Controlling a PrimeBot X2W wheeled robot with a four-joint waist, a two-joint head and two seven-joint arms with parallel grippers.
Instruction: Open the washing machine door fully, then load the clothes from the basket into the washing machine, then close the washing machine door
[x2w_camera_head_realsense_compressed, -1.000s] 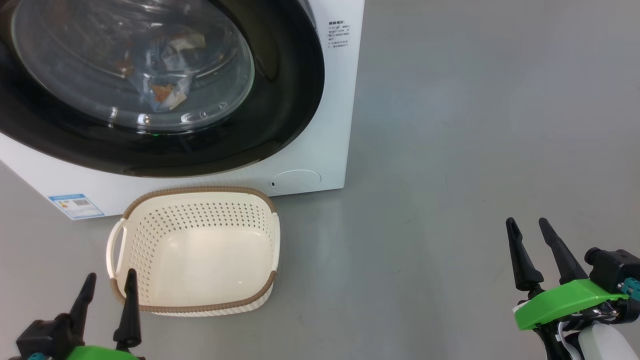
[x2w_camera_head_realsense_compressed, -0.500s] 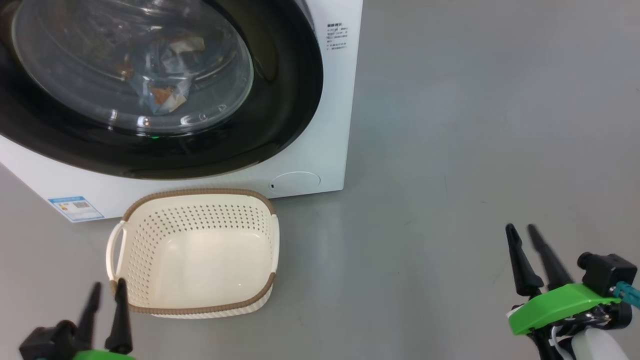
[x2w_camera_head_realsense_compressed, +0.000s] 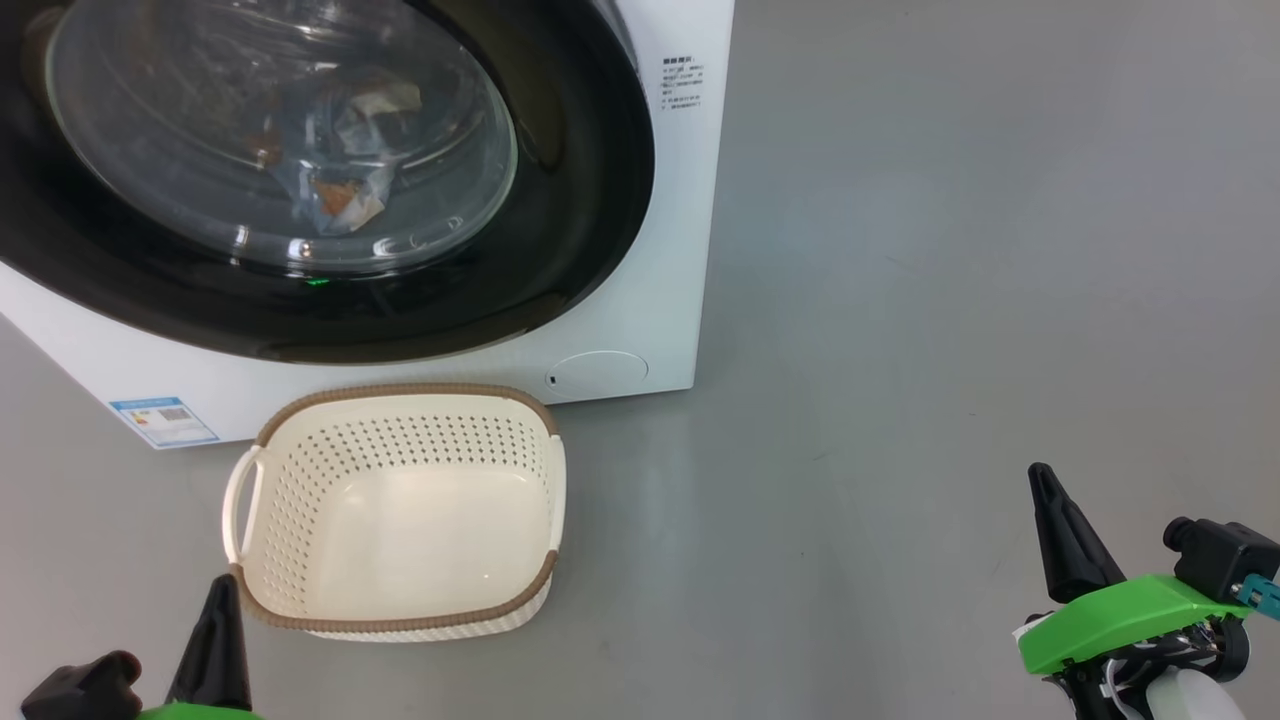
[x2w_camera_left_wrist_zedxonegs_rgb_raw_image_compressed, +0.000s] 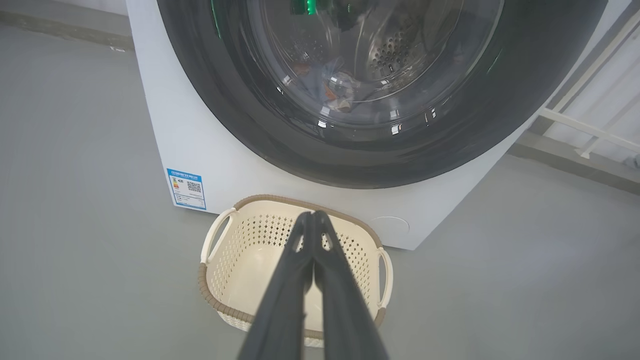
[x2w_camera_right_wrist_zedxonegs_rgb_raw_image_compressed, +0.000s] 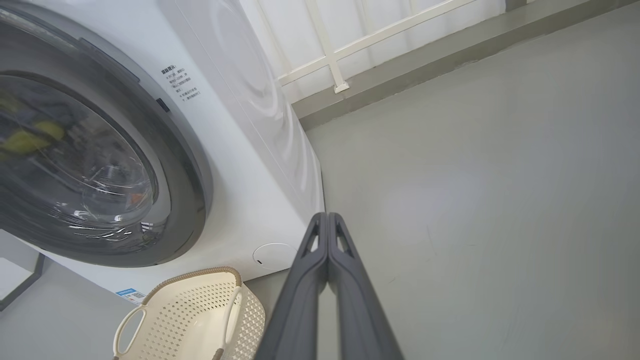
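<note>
Both pincers, spread a second ago, are now pressing their fingers together, gripping nothing. In the head view the left pincer (x2w_camera_head_realsense_compressed: 218, 620) is sitting at the lower left, just beside the near corner of the basket (x2w_camera_head_realsense_compressed: 400, 395), which is standing on the floor (x2w_camera_head_realsense_compressed: 950, 300) just in front of the washing machine (x2w_camera_head_realsense_compressed: 660, 300). The right pincer (x2w_camera_head_realsense_compressed: 1060, 525) is hanging well apart at the lower right. The washing machine door (x2w_camera_head_realsense_compressed: 580, 200) is lying shut, with the clothes (x2w_camera_head_realsense_compressed: 340, 190) showing behind its glass. In the left wrist view the joined fingers are pointing over the basket toward the door, and a blue label (x2w_camera_left_wrist_zedxonegs_rgb_raw_image_compressed: 186, 188) is showing low on the machine's front. In the right wrist view the joined fingers are pointing past the machine's corner, near its round flap (x2w_camera_right_wrist_zedxonegs_rgb_raw_image_compressed: 274, 256).
</note>
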